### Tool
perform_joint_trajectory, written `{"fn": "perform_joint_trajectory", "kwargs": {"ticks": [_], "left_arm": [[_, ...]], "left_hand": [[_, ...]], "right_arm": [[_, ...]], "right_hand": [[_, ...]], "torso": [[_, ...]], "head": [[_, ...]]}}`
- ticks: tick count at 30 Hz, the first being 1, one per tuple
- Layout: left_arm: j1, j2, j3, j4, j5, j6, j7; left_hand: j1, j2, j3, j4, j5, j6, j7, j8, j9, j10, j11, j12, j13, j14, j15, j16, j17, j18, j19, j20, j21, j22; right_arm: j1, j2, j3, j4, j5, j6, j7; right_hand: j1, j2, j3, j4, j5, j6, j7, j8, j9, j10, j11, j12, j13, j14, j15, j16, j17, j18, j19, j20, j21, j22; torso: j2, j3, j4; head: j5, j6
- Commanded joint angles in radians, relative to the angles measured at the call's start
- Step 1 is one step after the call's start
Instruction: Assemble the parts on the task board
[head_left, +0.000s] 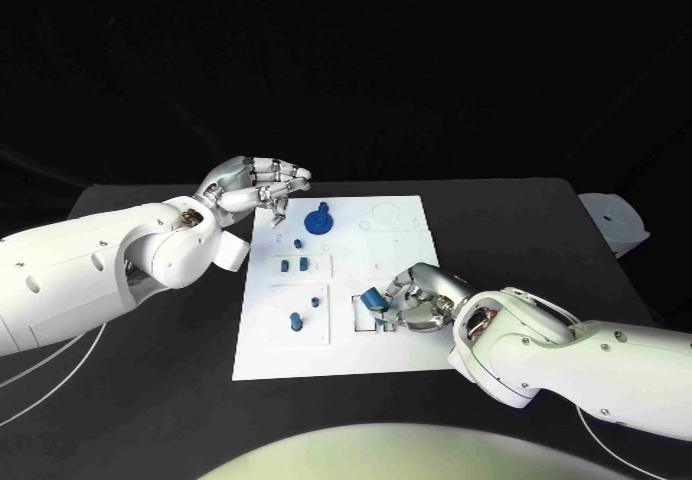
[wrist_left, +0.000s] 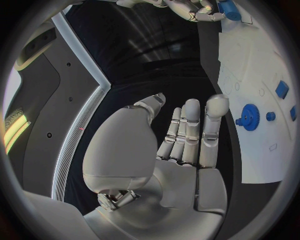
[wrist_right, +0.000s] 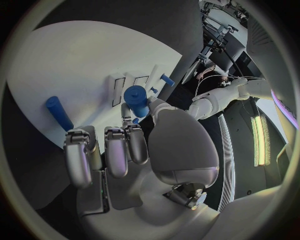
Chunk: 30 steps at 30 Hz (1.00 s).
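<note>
The white task board (head_left: 387, 350) lies in the middle of the black table. My right hand (head_left: 418, 302) rests over its near right part and pinches a short blue cylinder (head_left: 372, 297) between thumb and finger; the right wrist view shows that cylinder (wrist_right: 135, 95) at the fingertips, just above the board. My left hand (head_left: 260, 185) hovers at the board's far left corner, fingers apart and holding nothing. A blue gear (head_left: 319, 220) sits on the board close to it, also seen as the gear (wrist_left: 250, 117) beyond the left fingertips (wrist_left: 217, 106). Several small blue pieces lie down the board's left side, among them a peg (head_left: 296, 321).
A long blue peg (wrist_right: 59, 112) lies flat on the board beside my right hand. A white container (head_left: 617, 222) stands at the table's right edge. Bare black table (head_left: 548, 230) stretches on both sides of the board.
</note>
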Motion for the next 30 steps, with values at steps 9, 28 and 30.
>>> {"fn": "perform_joint_trajectory", "kwargs": {"ticks": [9, 28, 30], "left_arm": [[0.001, 0.001, 0.001, 0.004, 0.007, 0.018, 0.006], [0.001, -0.002, 0.001, 0.006, 0.007, 0.020, 0.002], [0.001, -0.003, 0.001, 0.006, 0.007, 0.020, 0.002]], "left_hand": [[0.002, 0.009, -0.001, 0.005, 0.003, -0.006, 0.022, 0.003, 0.001, -0.007, -0.002, 0.006, 0.000, -0.003, 0.001, -0.004, -0.002, 0.002, -0.004, -0.002, -0.003, 0.000], [0.003, 0.010, -0.001, 0.005, 0.003, -0.007, 0.022, 0.004, 0.001, -0.010, -0.002, 0.006, 0.000, -0.003, 0.001, -0.004, -0.002, 0.002, -0.002, -0.002, -0.001, 0.002], [0.003, 0.010, -0.001, 0.005, 0.003, -0.007, 0.022, 0.004, 0.001, -0.010, -0.002, 0.006, 0.000, -0.003, 0.001, -0.004, -0.002, 0.002, -0.002, -0.002, -0.001, 0.002]], "right_arm": [[0.000, 0.031, 0.000, -0.021, 0.000, 0.028, -0.041], [0.000, 0.046, 0.000, -0.035, -0.010, 0.055, -0.059], [0.000, 0.047, 0.000, -0.036, -0.013, 0.049, -0.060]], "right_hand": [[-0.056, -0.005, -0.008, 0.003, 0.001, 0.054, -0.040, 0.034, 0.032, 0.015, -0.011, 0.004, 0.153, 0.090, -0.009, 0.006, 0.183, -0.007, 0.105, -0.010, 0.004, 0.263], [-0.179, -0.013, -0.070, 0.005, 0.013, 0.054, -0.045, 0.049, 0.047, 0.013, -0.015, -0.006, 0.151, 0.090, -0.013, 0.006, 0.184, -0.007, 0.105, -0.015, 0.004, 0.263], [-0.208, -0.005, -0.096, 0.005, -0.028, 0.053, -0.046, 0.053, 0.051, 0.013, -0.016, -0.008, 0.151, 0.090, -0.014, 0.006, 0.184, -0.007, 0.105, -0.015, 0.004, 0.263]], "torso": [[0.000, 0.0007, -0.0018], [0.000, 0.0008, -0.0021], [0.000, 0.0004, -0.0019]], "head": [[0.009, -0.003], [0.013, -0.006], [0.013, -0.006]]}}
